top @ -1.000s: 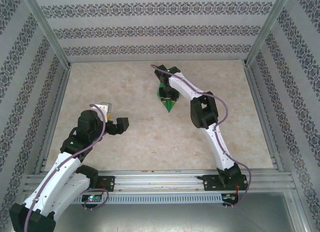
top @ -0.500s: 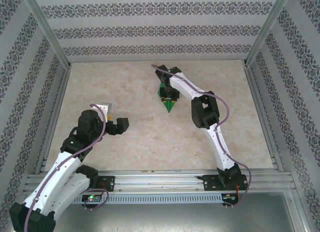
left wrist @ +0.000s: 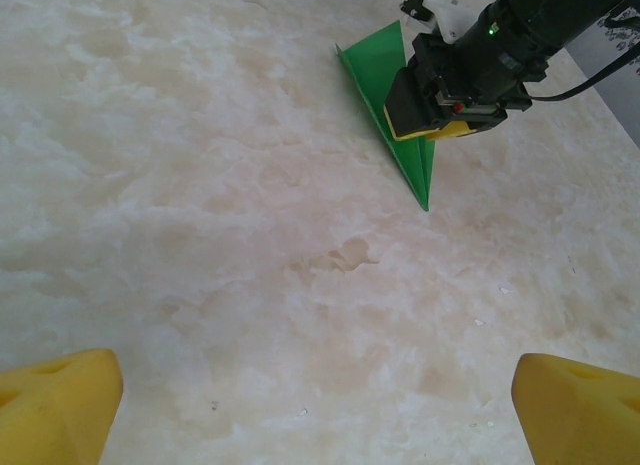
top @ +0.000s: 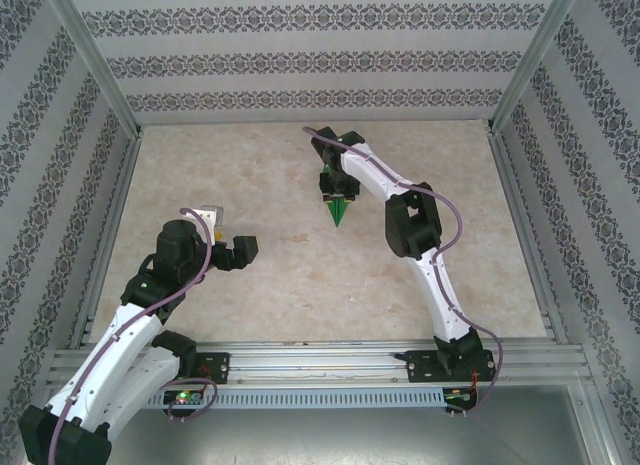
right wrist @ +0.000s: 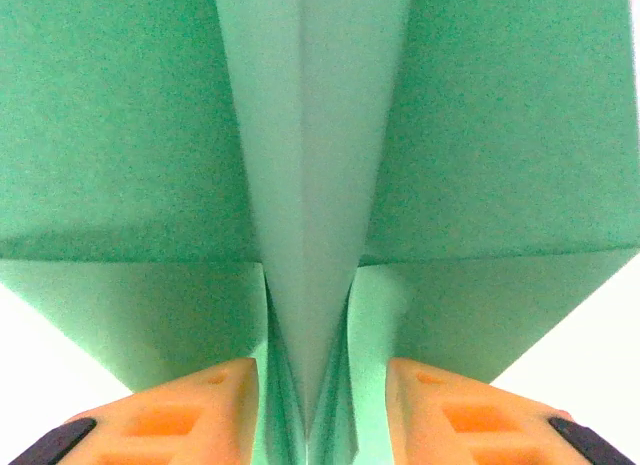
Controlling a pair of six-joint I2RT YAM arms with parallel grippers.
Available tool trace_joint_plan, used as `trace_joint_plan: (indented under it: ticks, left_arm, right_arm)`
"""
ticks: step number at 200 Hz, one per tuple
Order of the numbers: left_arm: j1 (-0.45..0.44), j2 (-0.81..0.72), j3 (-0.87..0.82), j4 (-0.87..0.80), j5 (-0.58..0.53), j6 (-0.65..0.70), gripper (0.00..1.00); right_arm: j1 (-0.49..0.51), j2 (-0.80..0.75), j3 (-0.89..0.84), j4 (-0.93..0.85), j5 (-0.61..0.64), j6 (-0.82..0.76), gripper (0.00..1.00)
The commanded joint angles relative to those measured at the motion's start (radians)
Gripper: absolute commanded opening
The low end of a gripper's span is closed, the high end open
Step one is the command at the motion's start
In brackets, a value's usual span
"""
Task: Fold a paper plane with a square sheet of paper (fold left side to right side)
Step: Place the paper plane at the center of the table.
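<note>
The paper plane (top: 337, 214) is a narrow bright green dart lying on the marble table, its tip pointing toward the arms. It also lies at top centre of the left wrist view (left wrist: 378, 69). My right gripper (top: 336, 192) (left wrist: 436, 131) hangs low over its wide end. In the right wrist view its orange fingers (right wrist: 190, 405) stand either side of the plane's raised centre fold (right wrist: 306, 185), the right gripper (right wrist: 322, 385) open, with a strip of wing showing beside the right finger. My left gripper (top: 232, 235) (left wrist: 320, 395) is wide open over bare table, well to the left.
Patterned walls and metal rails (top: 110, 215) close in the table on three sides. A frame rail (top: 320, 353) runs along the near edge by the arm bases. Bare marble (left wrist: 250, 235) stretches between the two grippers.
The right gripper has shifted slightly over the plane, and less green shows at its left side than before. The left arm has not moved.
</note>
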Motion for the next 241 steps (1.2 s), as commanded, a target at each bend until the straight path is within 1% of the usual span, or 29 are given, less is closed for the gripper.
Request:
trace_joint_plan:
  ticks: [1,65,103,120,134,153,168,208,241]
  left_arm:
    - [0.016,0.000,0.028,-0.007,-0.002,-0.021,1.00]
    - [0.017,0.001,0.031,0.005,-0.005,-0.027,1.00]
    - [0.016,0.009,0.028,0.020,-0.019,-0.036,1.00]
    - [0.016,0.014,0.031,0.024,-0.032,-0.050,1.00]
    - [0.018,0.014,0.027,0.035,-0.048,-0.072,1.00]
    - [0.020,0.015,0.022,0.052,-0.068,-0.101,1.00]
    - [0.024,0.011,0.028,0.045,-0.086,-0.111,1.00]
    - [0.030,-0.014,0.025,0.023,-0.159,-0.141,1.00]
    - [0.034,-0.021,0.047,-0.004,-0.205,-0.120,1.00]
  right_arm:
    - [-0.001,-0.057,-0.015,-0.025,-0.006,-0.022,0.40]
    - [0.008,-0.107,-0.045,-0.026,0.005,-0.050,0.44]
    - [0.043,-0.248,-0.159,0.032,0.051,-0.089,0.55]
    - [0.077,-0.339,-0.273,0.083,0.067,-0.104,0.61]
    - [0.097,-0.430,-0.375,0.133,0.081,-0.106,0.64]
    - [0.113,-0.563,-0.532,0.211,0.086,-0.111,0.67]
    - [0.117,-0.680,-0.663,0.265,0.117,-0.110,0.71]
    - [0.088,-0.978,-0.970,0.407,0.200,-0.156,0.83]
    - [0.011,-1.167,-1.149,0.520,0.217,-0.215,0.87]
